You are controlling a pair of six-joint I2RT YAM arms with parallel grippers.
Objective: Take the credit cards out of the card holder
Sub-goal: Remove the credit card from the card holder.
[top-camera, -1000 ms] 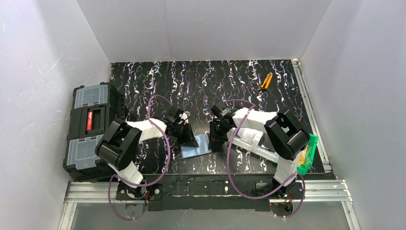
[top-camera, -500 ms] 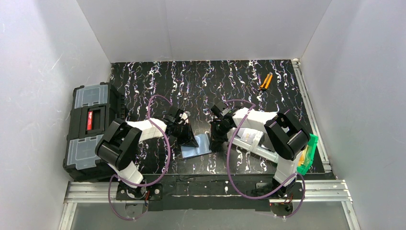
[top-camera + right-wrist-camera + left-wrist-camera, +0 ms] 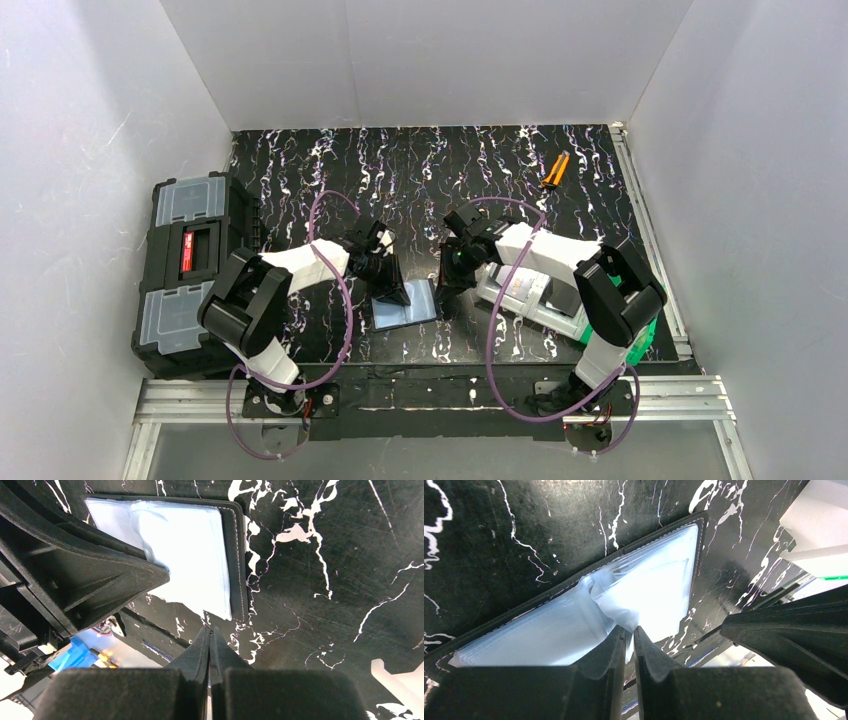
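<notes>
while the card holder [image 3: 407,306] lies open on the black marbled table [image 3: 500,170], seen from above, the left gripper [image 3: 388,288] presses on its left half and the right gripper [image 3: 447,279] stands just off its far right corner. against a second ago, the right arm's elbow has swung out to the right and its gripper has drawn back from the holder's right edge; the holder sits a touch further left and looks darker. a black toolbox [image 3: 190,270] sits well to the left of the holder, and an orange-handled tool [image 3: 553,170] lies far beyond it to the right.

left wrist view: the left gripper [image 3: 628,630] shows only a narrow slit between its fingers [image 3: 651,655], which pinch a puckered fold of the holder's [image 3: 549,630] pale blue clear pocket. whether cards sit in the pockets cannot be told.

right wrist view: the right gripper [image 3: 209,630] has its fingers [image 3: 220,652] pressed together on nothing, tips over bare table just beside the holder's [image 3: 235,555] stitched black edge. the left gripper [image 3: 75,575] covers the holder's other half.
</notes>
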